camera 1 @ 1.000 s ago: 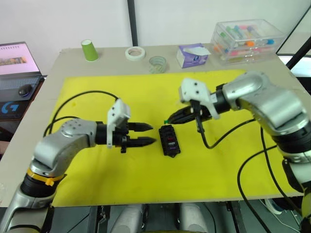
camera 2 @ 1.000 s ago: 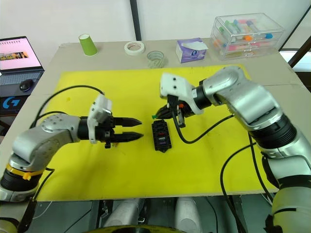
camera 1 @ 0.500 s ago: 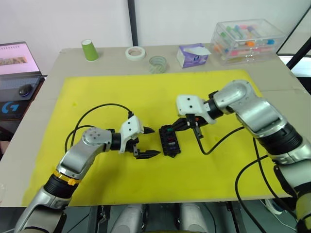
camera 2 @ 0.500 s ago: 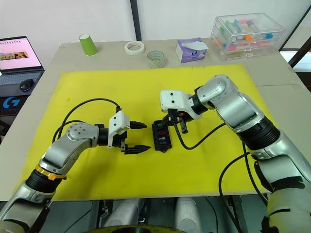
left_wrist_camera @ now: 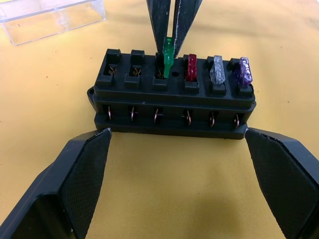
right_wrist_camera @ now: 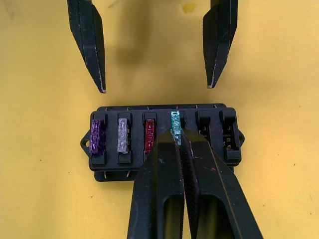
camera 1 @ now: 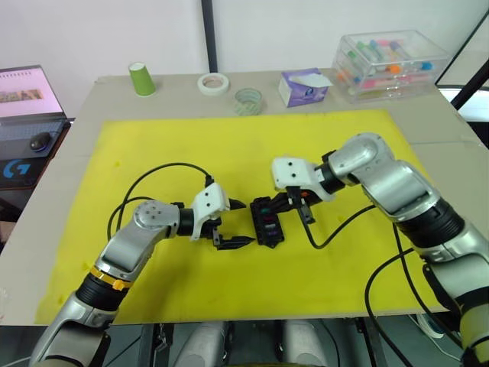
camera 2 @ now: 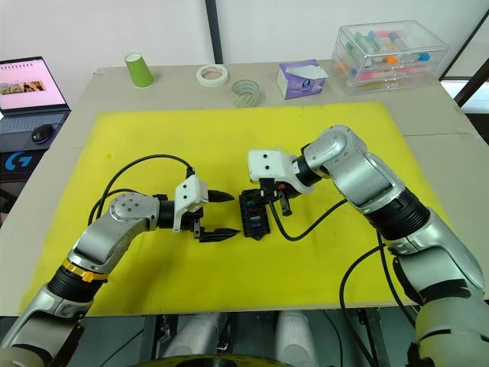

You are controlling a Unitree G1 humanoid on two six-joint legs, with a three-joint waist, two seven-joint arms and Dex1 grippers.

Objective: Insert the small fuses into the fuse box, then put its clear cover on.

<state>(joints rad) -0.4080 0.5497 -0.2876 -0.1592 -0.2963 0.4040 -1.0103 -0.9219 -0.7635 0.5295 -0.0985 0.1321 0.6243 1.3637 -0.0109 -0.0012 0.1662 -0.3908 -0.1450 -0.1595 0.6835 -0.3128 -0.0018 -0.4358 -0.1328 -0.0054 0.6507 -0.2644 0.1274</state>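
Observation:
The black fuse box (camera 1: 267, 222) lies mid-mat on the yellow mat (camera 1: 153, 153). Red (left_wrist_camera: 191, 67), grey (left_wrist_camera: 216, 68) and purple (left_wrist_camera: 244, 70) small fuses sit in three neighbouring slots. My right gripper (right_wrist_camera: 178, 137) is shut on a green fuse (left_wrist_camera: 168, 50), whose blades are at the slot beside the red one; it stands taller than the seated fuses. Two slots (left_wrist_camera: 122, 69) beyond it are bare. My left gripper (camera 1: 246, 223) is open just left of the box, one finger toward each end, apart from it. The clear cover (left_wrist_camera: 50, 15) lies on the mat behind the box.
Along the table's far edge stand a clear drawer box (camera 1: 390, 61), a tissue pack (camera 1: 303, 86), two tape rolls (camera 1: 212, 82) (camera 1: 247, 99) and a green cup (camera 1: 140, 79). A laptop (camera 1: 27, 95) sits off the left side. Black cables trail from both wrists.
My right gripper has come down with the green fuse onto the fuse box. My left gripper has turned, moved in toward the box's left side and spread its fingers wider.

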